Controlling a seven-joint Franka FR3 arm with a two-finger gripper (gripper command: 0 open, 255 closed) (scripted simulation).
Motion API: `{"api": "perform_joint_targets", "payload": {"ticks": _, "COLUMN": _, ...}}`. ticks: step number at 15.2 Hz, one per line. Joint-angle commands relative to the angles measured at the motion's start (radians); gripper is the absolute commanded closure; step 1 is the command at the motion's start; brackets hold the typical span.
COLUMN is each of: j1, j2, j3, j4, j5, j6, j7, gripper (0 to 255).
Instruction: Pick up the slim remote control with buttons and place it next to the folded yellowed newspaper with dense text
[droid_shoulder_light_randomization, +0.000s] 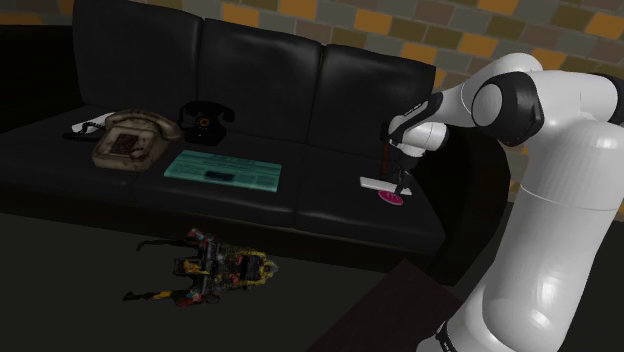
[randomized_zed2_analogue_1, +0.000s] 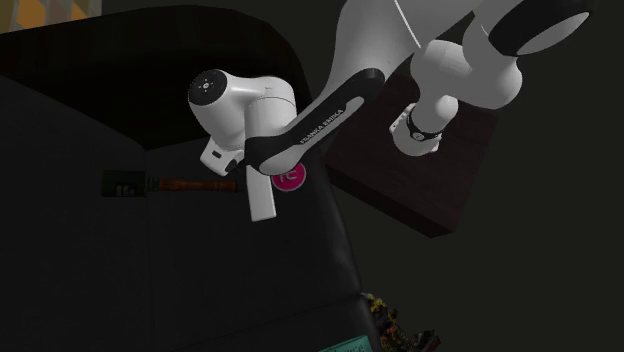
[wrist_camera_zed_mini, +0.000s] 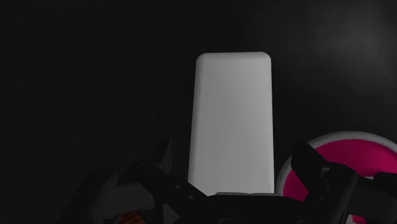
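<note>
Two black fingers (wrist_camera_zed_mini: 167, 173) of the pincer (wrist_camera_zed_mini: 236, 168) stand wide apart, one on each side of the remote (wrist_camera_zed_mini: 233, 121). The remote is a plain white slab with rounded corners. A dark gap shows between it and the finger on the disc's side, so it is not clasped.

The remote lies flat on the seat of the black sofa (droid_shoulder_light_randomization: 250, 80), at the seat's end toward the shoulder view's right. Just beside it lies a small magenta disc (droid_shoulder_light_randomization: 392, 200) with a pale rim; I cannot tell whether the two touch. In the shoulder view the pincer hangs right over the remote. The white arm (droid_shoulder_light_randomization: 560, 220) rises at the lower right and bends left toward it, and a corner of the dark brown stand (droid_shoulder_light_randomization: 390, 310) shows below.

In the second exterior view a brown-handled tool (randomized_zed2_analogue_1: 195, 185) with a black head lies on the sofa, its handle end just beside the remote. On the dark floor (droid_shoulder_light_randomization: 80, 260) in front of the sofa lies a many-coloured toy (droid_shoulder_light_randomization: 215, 268).

Farther along the seat, well apart from the remote and toward the shoulder view's left, the newspaper (droid_shoulder_light_randomization: 222, 170) lies flat and folded, drawn pale green. Beyond it sits a beige telephone (droid_shoulder_light_randomization: 128, 140) with a dial. A black telephone (droid_shoulder_light_randomization: 206, 120) stands near it at the foot of the backrest. Behind the sofa is a wall (droid_shoulder_light_randomization: 400, 30) of grey and orange tiles.
</note>
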Motion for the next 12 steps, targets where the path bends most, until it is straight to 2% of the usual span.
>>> {"api": "perform_joint_targets", "payload": {"ticks": 1, "j1": 0.000, "j2": 0.000, "j3": 0.000, "j4": 0.000, "j5": 0.000, "j6": 0.000, "j7": 0.000, "gripper": 0}}
{"api": "perform_joint_targets", "payload": {"ticks": 2, "j1": 0.000, "j2": 0.000, "j3": 0.000, "j4": 0.000, "j5": 0.000, "j6": 0.000, "j7": 0.000, "gripper": 255}}
{"api": "perform_joint_targets", "payload": {"ticks": 12, "j1": 0.004, "j2": -0.010, "j3": -0.004, "j4": 0.004, "j5": -0.010, "j6": -0.011, "j7": 0.007, "gripper": 255}}
